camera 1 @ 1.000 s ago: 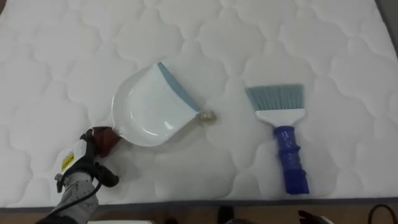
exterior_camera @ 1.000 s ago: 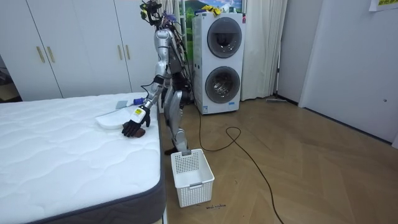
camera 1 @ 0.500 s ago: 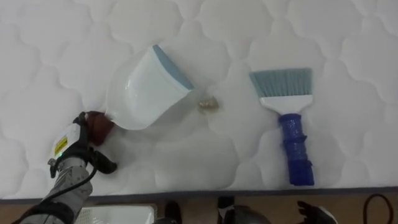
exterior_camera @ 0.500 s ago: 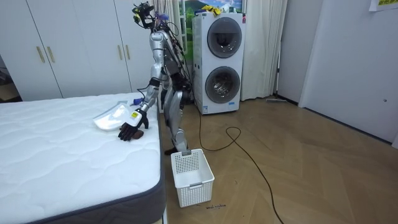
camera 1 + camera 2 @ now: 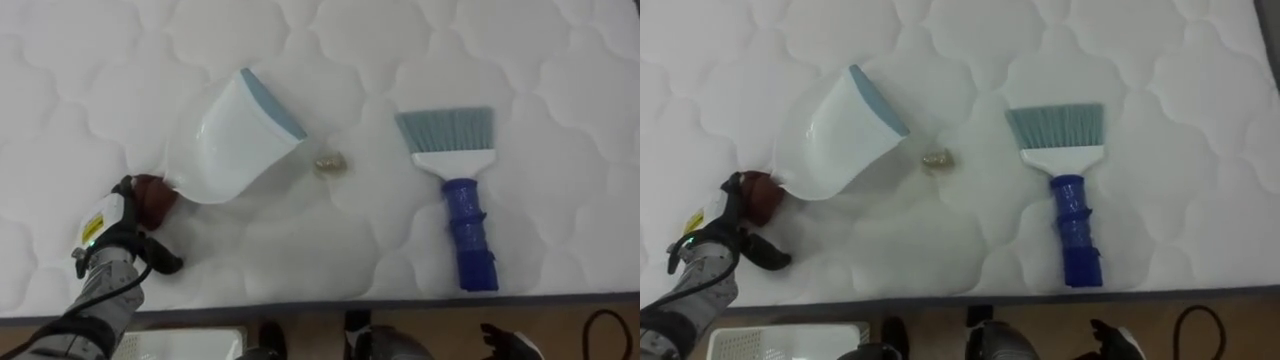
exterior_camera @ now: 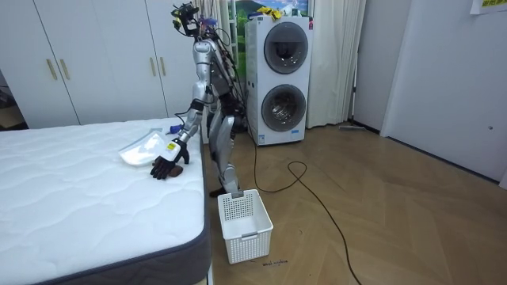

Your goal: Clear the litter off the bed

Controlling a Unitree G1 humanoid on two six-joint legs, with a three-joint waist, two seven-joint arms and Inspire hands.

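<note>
Beside dustpan lip: small scrap, unswept. Left hand open at dustpan handle. Brush right of dustpan, untouched. Sweeping not yet begun.

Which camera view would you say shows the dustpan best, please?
The left eye view: it sees the dustpan whole from above, lip near the scrap, handle at the open left hand. The right eye view shows nearly the same. The room view shows it small and side-on on the mattress.

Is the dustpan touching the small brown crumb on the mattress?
Apart. The left eye view shows a strip of white mattress between the dustpan and the crumb.
</note>
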